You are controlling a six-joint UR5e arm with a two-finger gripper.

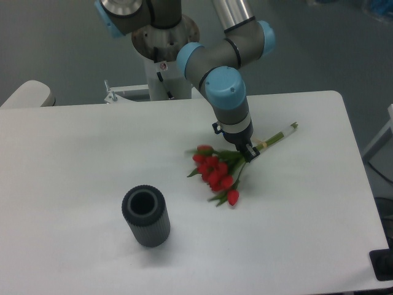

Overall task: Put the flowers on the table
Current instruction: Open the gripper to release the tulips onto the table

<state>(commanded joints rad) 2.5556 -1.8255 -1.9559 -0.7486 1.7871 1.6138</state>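
The flowers [216, 173] are a small bunch of red tulips with green leaves. They lie low on the white table [80, 153], right of centre, with the heads pointing to the front left. Their pale green tied stems [279, 136] run to the back right. My gripper [249, 153] points down over the bunch where the leaves meet the stems. Its dark fingers sit close together around the stems. The stems under the fingers are hidden.
A dark grey ribbed hollow cylinder [145, 216] stands upright at the front left of the flowers, a hand's width away. The arm's base [164, 37] is at the table's back edge. The table's right edge is near the stem tips.
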